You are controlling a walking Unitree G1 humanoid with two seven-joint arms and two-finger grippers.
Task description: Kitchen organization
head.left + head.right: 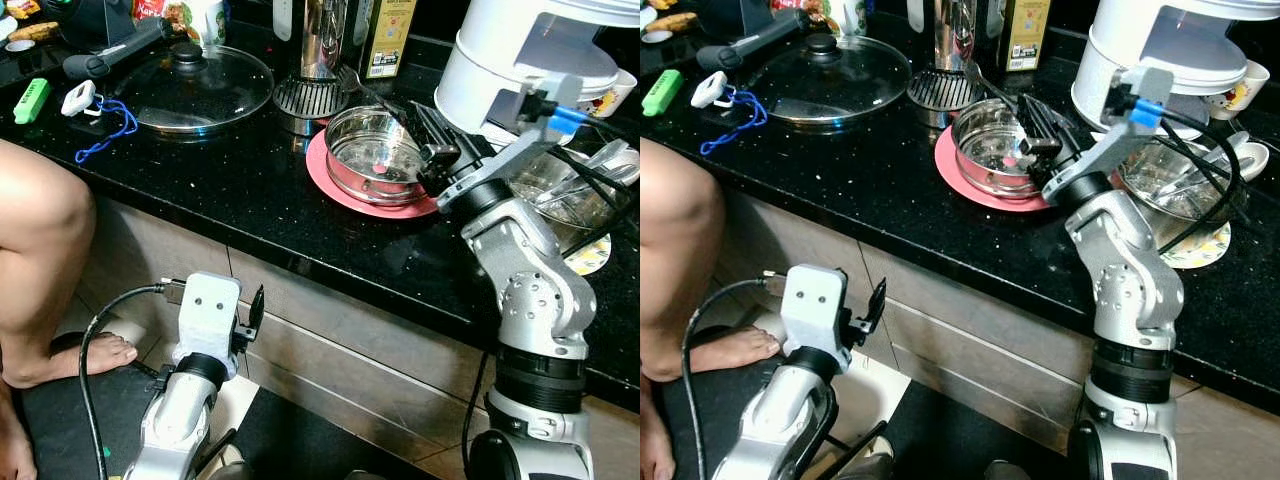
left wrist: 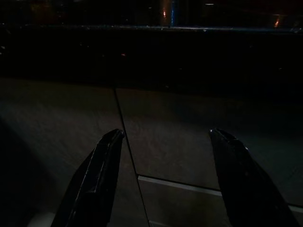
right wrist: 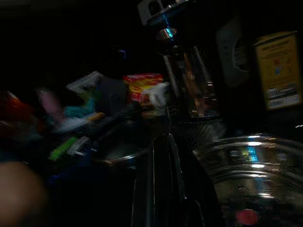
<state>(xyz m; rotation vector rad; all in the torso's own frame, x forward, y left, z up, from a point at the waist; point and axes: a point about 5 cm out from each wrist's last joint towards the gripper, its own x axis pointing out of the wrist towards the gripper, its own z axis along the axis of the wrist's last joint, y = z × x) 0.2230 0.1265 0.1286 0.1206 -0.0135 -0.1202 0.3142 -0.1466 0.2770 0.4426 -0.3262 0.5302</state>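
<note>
Right gripper (image 1: 1032, 128) up over the black counter (image 1: 230, 190), fingers pressed together w/ a fork between them, tips over the right rim of the steel bowl (image 1: 376, 152). Bowl sits on a pink plate (image 1: 335, 185), mid-counter, just in front of a tall steel jug (image 1: 318, 45). Glass lid (image 1: 190, 88) lies flat to the bowl's left; blue cord (image 1: 108, 130) and green lighter (image 1: 32, 100) beyond it. White appliance (image 1: 530, 60) at back right, 2nd steel bowl w/ spoons (image 1: 575, 195) beside the arm. Left gripper (image 2: 163, 182) hangs low facing the cabinet front (image 2: 175, 142), fingers spread wide, empty. Person's knee (image 1: 35, 215) and bare foot (image 1: 95, 355) at left.
</note>
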